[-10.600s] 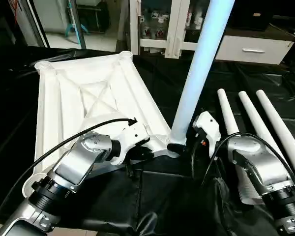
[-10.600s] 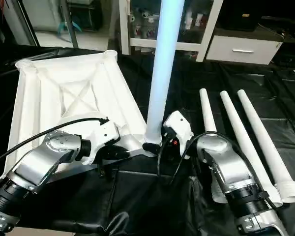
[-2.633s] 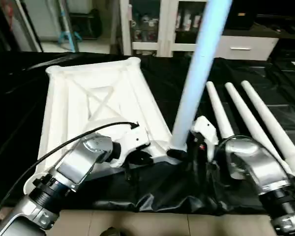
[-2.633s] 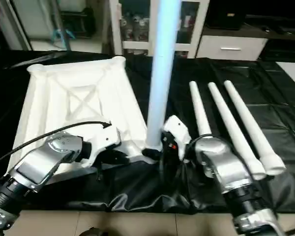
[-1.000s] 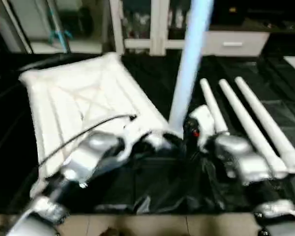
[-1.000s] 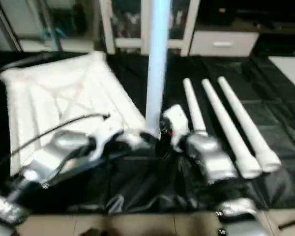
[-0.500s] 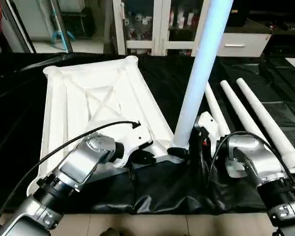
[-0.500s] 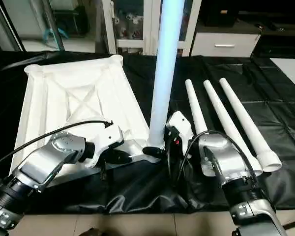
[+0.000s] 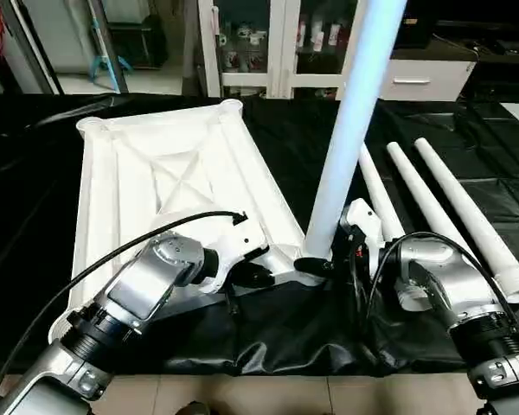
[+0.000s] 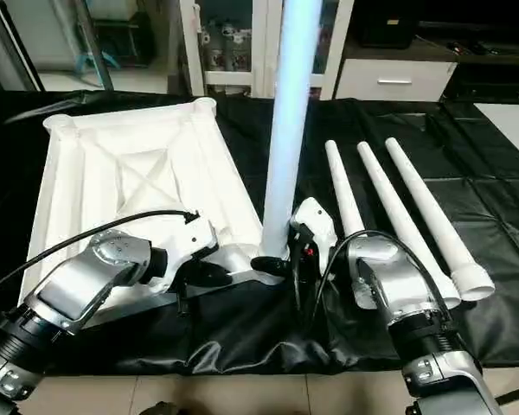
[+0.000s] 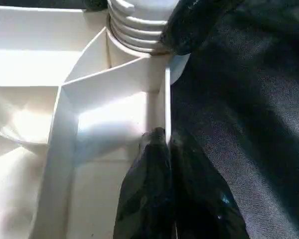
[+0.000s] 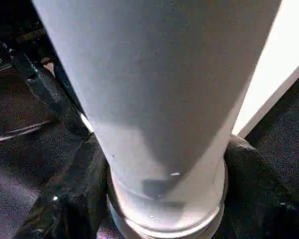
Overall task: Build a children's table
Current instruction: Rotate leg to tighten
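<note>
Right claw (image 12: 159,199) sits at the foot of the upright leg (image 9: 350,130), its two black fingers (image 12: 72,194) lying on either side of the threaded base and touching it, so it looks to be grasping the leg low down, near the centre of the head views. Left claw (image 11: 162,164) is clenched, fingers pressed together over a thin rib at the near edge of the tabletop (image 9: 156,173), apparently pinning that corner in place.

That tabletop lies upside down on the black-covered table (image 9: 294,147), ribbed underside up, filling the left half of the head views. The standing leg rises from the corner socket (image 11: 134,30) at the lower middle of the frame and runs out past the top edge. Three more legs (image 10: 415,216) lie side by side on the black cover at the right, apart from the tabletop.

By my judgement the job is about a quarter done: one leg is in its socket, whether fully screwed home I cannot tell, and three sockets remain open, two of them plain at the far corners (image 9: 229,108).

The head views give the whole layout and the spare legs. The right wrist view adds the close contact of the fingers around the leg's base; the left wrist view shows the screw threads at the socket and the pinch on the rib.
</note>
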Robot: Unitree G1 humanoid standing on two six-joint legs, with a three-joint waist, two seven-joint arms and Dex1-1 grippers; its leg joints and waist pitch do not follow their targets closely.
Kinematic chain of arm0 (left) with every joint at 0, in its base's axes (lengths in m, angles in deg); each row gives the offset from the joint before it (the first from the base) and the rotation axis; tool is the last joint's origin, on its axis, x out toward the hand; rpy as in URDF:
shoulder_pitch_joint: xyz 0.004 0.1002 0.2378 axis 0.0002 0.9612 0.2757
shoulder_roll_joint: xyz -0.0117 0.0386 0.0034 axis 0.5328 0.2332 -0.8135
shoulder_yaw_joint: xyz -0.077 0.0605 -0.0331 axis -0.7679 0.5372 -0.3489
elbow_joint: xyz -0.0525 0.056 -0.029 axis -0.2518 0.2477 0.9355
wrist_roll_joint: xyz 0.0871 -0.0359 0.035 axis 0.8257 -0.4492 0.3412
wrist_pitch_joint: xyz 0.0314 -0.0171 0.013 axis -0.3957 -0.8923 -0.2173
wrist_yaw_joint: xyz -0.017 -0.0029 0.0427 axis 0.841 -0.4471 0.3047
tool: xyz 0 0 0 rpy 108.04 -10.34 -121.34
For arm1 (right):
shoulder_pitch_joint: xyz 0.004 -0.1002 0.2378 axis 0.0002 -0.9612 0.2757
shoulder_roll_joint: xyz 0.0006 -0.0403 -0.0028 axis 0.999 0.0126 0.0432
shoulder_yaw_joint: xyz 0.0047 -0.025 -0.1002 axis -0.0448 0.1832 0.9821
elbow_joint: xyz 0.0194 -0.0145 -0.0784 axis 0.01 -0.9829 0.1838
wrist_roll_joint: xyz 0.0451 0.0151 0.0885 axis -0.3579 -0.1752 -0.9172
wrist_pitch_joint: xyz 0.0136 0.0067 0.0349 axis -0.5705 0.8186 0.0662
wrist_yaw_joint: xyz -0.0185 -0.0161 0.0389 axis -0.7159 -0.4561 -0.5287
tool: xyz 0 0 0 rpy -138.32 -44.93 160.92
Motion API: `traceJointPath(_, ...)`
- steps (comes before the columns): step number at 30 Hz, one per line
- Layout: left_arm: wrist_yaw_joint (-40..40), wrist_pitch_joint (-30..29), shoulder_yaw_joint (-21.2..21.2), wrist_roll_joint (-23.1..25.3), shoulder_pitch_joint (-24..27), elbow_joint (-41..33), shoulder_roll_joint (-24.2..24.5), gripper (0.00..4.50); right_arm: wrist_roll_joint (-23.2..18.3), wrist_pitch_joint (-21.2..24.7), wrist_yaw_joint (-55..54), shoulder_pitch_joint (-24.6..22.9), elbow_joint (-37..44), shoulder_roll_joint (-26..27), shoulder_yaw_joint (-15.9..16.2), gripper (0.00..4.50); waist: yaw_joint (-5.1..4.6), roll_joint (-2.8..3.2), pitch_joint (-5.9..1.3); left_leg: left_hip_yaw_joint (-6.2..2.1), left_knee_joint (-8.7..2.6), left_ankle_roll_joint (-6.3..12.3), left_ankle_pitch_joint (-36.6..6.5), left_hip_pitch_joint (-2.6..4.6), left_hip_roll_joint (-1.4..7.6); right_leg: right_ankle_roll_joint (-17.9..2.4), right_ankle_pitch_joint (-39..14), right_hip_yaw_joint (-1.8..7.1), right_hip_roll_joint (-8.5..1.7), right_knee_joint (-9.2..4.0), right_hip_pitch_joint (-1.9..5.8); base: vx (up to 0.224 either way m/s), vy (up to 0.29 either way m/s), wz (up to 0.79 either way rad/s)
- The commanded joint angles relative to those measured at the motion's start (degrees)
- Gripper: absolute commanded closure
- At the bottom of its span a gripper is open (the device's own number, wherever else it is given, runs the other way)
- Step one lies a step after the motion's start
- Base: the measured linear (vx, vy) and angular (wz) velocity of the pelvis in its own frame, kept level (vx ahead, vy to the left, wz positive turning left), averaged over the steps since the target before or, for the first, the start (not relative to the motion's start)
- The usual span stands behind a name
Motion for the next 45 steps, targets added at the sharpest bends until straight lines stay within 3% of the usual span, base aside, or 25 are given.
traceJointPath(1, -0.08, -0.48, -0.01, 0.51, -0.09, 1.49, -0.06, 4.5, -0.58, 0.62, 0.14, -0.39, 0.79, 0.65, 0.24, 1.74, -0.13, -0.46, -3.19, -0.62, -4.12, 1.53, -13.45, 1.36, 2.18, -12.68, -11.88, 2.33, -3.38, -4.36, 2.17, 0.0, 0.0, 0.0)
traceJointPath(3, 0.02, -0.4, 0.09, 0.53, 0.14, 1.26, 0.16, 4.5, -0.31, 0.15, 0.01, -0.49, 0.27, 0.96, 0.31, 1.76, -0.14, -0.48, -3.21, -0.62, -4.13, 1.39, -13.52, 1.39, 2.18, -12.54, -11.97, 2.35, -3.36, -4.4, 2.15, 0.0, 0.0, 0.0)
traceJointPath(4, 0.22, -0.36, 0.18, 0.51, 0.28, 1.08, 0.36, 4.5, -0.33, 0.24, -0.06, -0.51, 0.32, 1.11, 0.27, 1.76, -0.21, -0.18, -3.21, -0.66, -4.16, 1.24, -13.67, 1.39, 2.18, -12.54, -11.85, 2.34, -3.33, -4.39, 2.14, 0.0, 0.0, 0.0)
traceJointPath(10, -0.51, 0.43, -0.36, 0.37, 0.05, 2.83, -0.74, 4.5, 2.58, -1.03, -7.58, 0.11, -1.97, 3.15, -0.45, 1.78, -0.76, -0.39, -2.96, -0.64, -4.32, 0.39, -15.25, 1.47, 2.02, -12.24, -14.2, 2.35, -3.32, -4.65, 1.98, 0.0, 0.0, 0.0)
traceJointPath(12, -2.84, 0.69, -1.17, 0.77, -0.72, 4.92, -2.44, 4.5, 3.78, -1.46, -13.54, 1.07, -4.67, 5.03, -1.72, 1.78, -0.99, -0.49, -2.92, -0.68, -4.39, -0.11, -16.48, 1.53, 2.03, -11.81, -16.31, 2.33, -3.37, -4.86, 1.97, 0.0, 0.0, 0.0)
traceJointPath(13, -5.46, 0.44, -2.85, 0.37, -1.59, 7.18, -4.59, 4.5, 4.1, -1.61, -17.64, 1.82, -6.51, 6.6, -2.81, 1.78, -1.45, -1.03, -2.85, -0.77, -4.54, -0.88, -18.2, 1.71, 2.05, -11.08, -18.97, 2.3, -3.4, -5.18, 1.83, 0.0, 0.0, 0.0)
traceJointPath(14, -7.22, 0.42, -3.97, 0.11, -2.19, 8.77, -6.0, 4.5, 4.27, -1.55, -20.39, 2.37, -7.76, 7.7, -3.55, 1.78, -1.47, -0.77, -2.77, -0.84, -4.49, -1.06, -18.54, 1.71, 1.89, -10.95, -19.86, 2.28, -3.42, -5.14, 1.71, 0.0, 0.0, 0.0)
traceJointPath(15, -12.26, 1.4, -6.25, 0.31, -3.93, 13.09, -9.15, 4.5, 4.39, -0.58, -26.86, 3.65, -10.37, 10.51, -5.23, 1.78, -1.84, -0.83, -2.8, -0.87, -4.5, -1.32, -19.04, 1.68, 1.87, -10.46, -21.06, 2.28, -3.44, -5.36, 1.68, 0.0, 0.0, 0.0)
traceJointPath(17, -15.31, 2.38, -7.32, 0.63, -5.21, 16.02, -10.92, 4.5, 4.58, -0.16, -31.42, 4.56, -12.13, 12.46, -6.18, 1.78, -2.04, -0.73, -2.84, -1.09, -4.47, -2.19, -20.73, 2.0, 1.73, -9.43, -23.97, 2.16, -3.59, -5.76, 1.34, 0.0, 0.0, 0.0)
traceJointPath(19, -20.2, 3.97, -8.95, 1.29, -7.09, 20.09, -13.28, 4.5, 4.63, -0.18, -38.37, 5.91, -14.83, 15.5, -7.77, 1.78, -1.96, -0.4, -2.87, -1.17, -4.62, -2.1, -20.4, 1.8, 1.83, -8.99, -22.82, 2.25, -3.65, -5.75, 1.39, 0.0, 0.0, 0.0)
traceJointPath(20, -22.44, 4.43, -9.81, 1.44, -8.24, 22.19, -14.46, 4.5, 4.61, -0.5, -42.13, 6.75, -16.53, 17.1, -8.62, 1.78, -2.07, -0.56, -2.98, -0.98, -4.51, -2.0, -20.11, 1.92, 1.73, -9.19, -21.53, 2.35, -3.53, -5.81, 1.13, 0.0, 0.0, 0.0)
traceJointPath(21, -27.26, 5.86, -11.23, 2.14, -10.43, 25.75, -16.36, 4.5, 4.09, -0.97, -48.61, 8.12, -19.38, 19.95, -10.33, 1.78, -1.94, -0.25, -3.08, -1.1, -4.56, -2.15, -19.85, 2.0, 1.81, -9.41, -20.59, 2.34, -3.57, -5.66, 1.25, 0.0, 0.0, 0.0)
traceJointPath(23, -30.24, 6.85, -11.98, 2.58, -12.03, 28.04, -17.62, 4.5, 3.75, -1.34, -52.65, 9.05, -21.29, 21.84, -11.33, 1.78, -1.82, -0.22, -3.14, -1.03, -4.62, -2.53, -20.06, 2.19, 1.81, -9.68, -18.93, 2.3, -3.48, -5.65, 1.16, 0.0, 0.0, 0.0)
traceJointPath(25, -32.45, 8.0, -12.68, 2.89, -13.78, 30.3, -19.07, 4.5, 3.6, -2.36, -56.67, 10.17, -23.58, 23.96, -12.11, 1.78, -1.73, -0.18, -3.11, -0.88, -4.64, -2.11, -19.42, 1.9, 1.79, -9.97, -16.78, 2.43, -3.48, -5.52, 1.23, 0.0, 0.0, 0.0)
traceJointPath(29, -32.69, 9.54, -12.8, 3.49, -15.22, 32.47, -20.45, 4.5, 4.52, -4.68, -59.53, 11.8, -26.54, 27.0, -12.33, 1.78, -1.49, -0.08, -3.53, -0.82, -4.54, -1.25, -14.61, 1.4, 1.81, -11.21, -8.25, 2.33, -3.39, -4.53, 2.05, 0.0, 0.0, 0.0)
traceJointPath(31, -32.6, 10.62, -12.75, 3.6, -15.57, 34.0, -20.63, 4.5, 4.88, -5.56, -60.72, 12.43, -27.51, 27.59, -12.84, 1.78, -1.47, -0.05, -3.54, -0.64, -4.37, -0.53, -13.47, 1.42, 1.73, -11.89, -6.11, 2.39, -3.4, -4.45, 2.08, 0.0, 0.0, 0.0)
traceJointPath(33, -32.04, 11.35, -12.37, 3.79, -15.3, 34.87, -20.29, 4.5, 4.37, -6.48, -60.96, 12.91, -28.09, 27.73, -13.73, 1.78, -1.42, 0.54, -3.41, -0.68, -4.52, -0.69, -15.06, 1.62, 1.81, -12.09, -7.35, 2.33, -3.43, -4.59, 2.08, 0.0, 0.0, 0.0)
traceJointPath(34, -31.56, 11.62, -12.1, 3.95, -15.05, 35.03, -20.04, 4.5, 4.26, -7.32, -60.8, 13.19, -28.39, 27.54, -13.88, 1.78, -1.51, 0.29, -3.33, -0.69, -4.63, -0.81, -16.49, 1.66, 1.84, -11.88, -9.05, 2.31, -3.4, -4.76, 2.1, 0.0, 0.0, 0.0)
traceJointPath(37, -31.07, 11.92, -11.89, 4.14, -14.89, 35.06, -19.83, 4.5, 3.81, -8.31, -57.96, 12.98, -27.74, 27.11, -13.53, 1.78, -1.47, 0.37, -3.15, -0.76, -4.8, -1.2, -18.9, 1.8, 1.91, -11.12, -12.95, 2.33, -3.48, -5.13, 1.91, 0.0, 0.0, 0.0)
traceJointPath(40, -30.13, 12.64, -11.64, 4.42, -14.76, 35.13, -19.4, 4.5, 3.42, -9.55, -54.6, 12.15, -25.81, 26.83, -13.57, 1.08, -1.48, 0.45, -3.1, -0.81, -4.85, -1.15, -19.0, 1.69, 1.98, -10.69, -13.44, 2.37, -3.5, -5.25, 1.88, 0.0, 0.0, 0.0)
traceJointPath(43, -28.05, 14.5, -10.94, 4.77, -14.73, 35.88, -18.85, 4.5, 3.47, -9.15, -53.65, 10.71, -21.68, 26.05, -13.56, 0.87, -2.04, 0.84, -3.13, -1.08, -5.05, -0.79, -18.07, 1.06, 1.83, -10.37, -12.33, 2.26, -3.47, -5.06, 2.39, 0.0, 0.0, 0.0)
traceJointPath(45, -26.66, 16.27, -10.24, 5.09, -14.71, 36.33, -18.65, 4.5, 4.28, -8.49, -53.92, 9.11, -17.46, 24.88, -12.59, 0.75, -2.06, 0.64, -3.27, -0.98, -4.89, -0.58, -17.04, 1.29, 1.91, -10.73, -11.06, 2.3, -3.42, -5.07, 2.28, 0.0, 0.0, 0.0)
